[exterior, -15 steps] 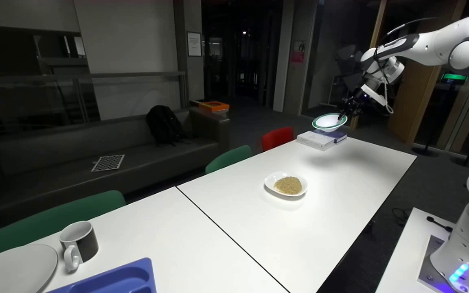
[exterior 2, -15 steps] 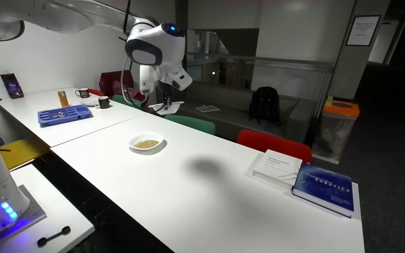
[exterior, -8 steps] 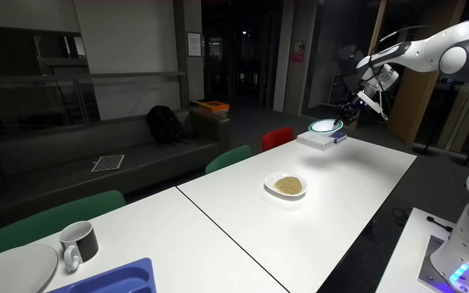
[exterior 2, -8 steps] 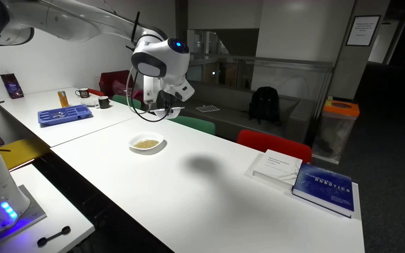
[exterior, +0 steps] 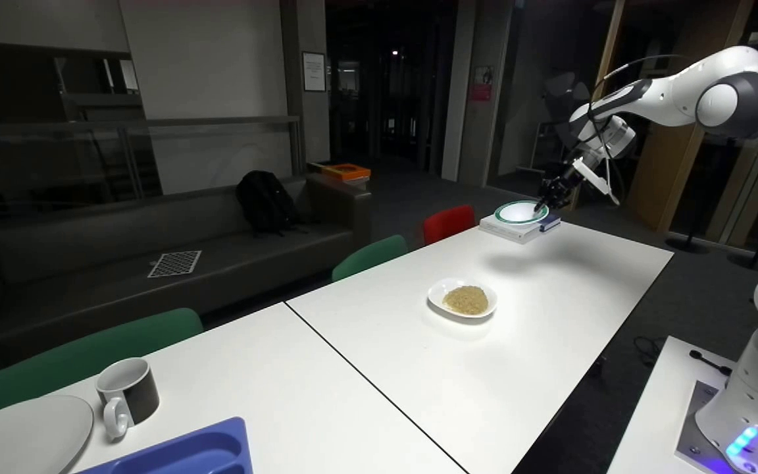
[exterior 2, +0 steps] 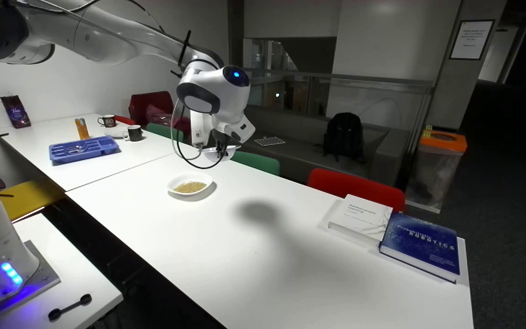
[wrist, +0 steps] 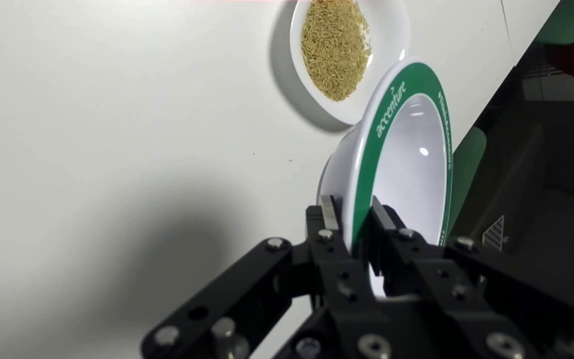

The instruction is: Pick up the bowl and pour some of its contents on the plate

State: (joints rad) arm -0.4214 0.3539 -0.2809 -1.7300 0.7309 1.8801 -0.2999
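Observation:
The white bowl with a green rim (wrist: 414, 149) is held by its rim in my gripper (wrist: 352, 209), one finger outside the wall and one inside. Both exterior views show the bowl (exterior: 518, 212) (exterior 2: 231, 153) and the gripper (exterior: 543, 201) (exterior 2: 221, 148) above the table. The visible inside of the bowl is bare. The white plate (exterior: 441, 289) (exterior 2: 178, 180), with a raised edge, stands on the table and also shows in the wrist view (wrist: 390, 30). The contents, a heap of yellowish-tan grains (wrist: 334, 50), lie on it (exterior: 468, 300) (exterior 2: 190, 187). The bowl overlaps the plate's edge in the wrist view.
A white book (exterior 2: 359, 215) and a blue book (exterior 2: 420, 244) lie at one table end. Toward the other end are a blue tray (exterior 2: 82, 148), a mug (exterior: 127, 392), a larger pale plate (exterior: 20, 434) and an orange can (exterior 2: 81, 129). Green chairs (exterior: 370, 257) line the far edge.
My gripper has come down with the bowl in its jaws, and shifted a little left in an exterior view. The plate and the grains on it have not changed.

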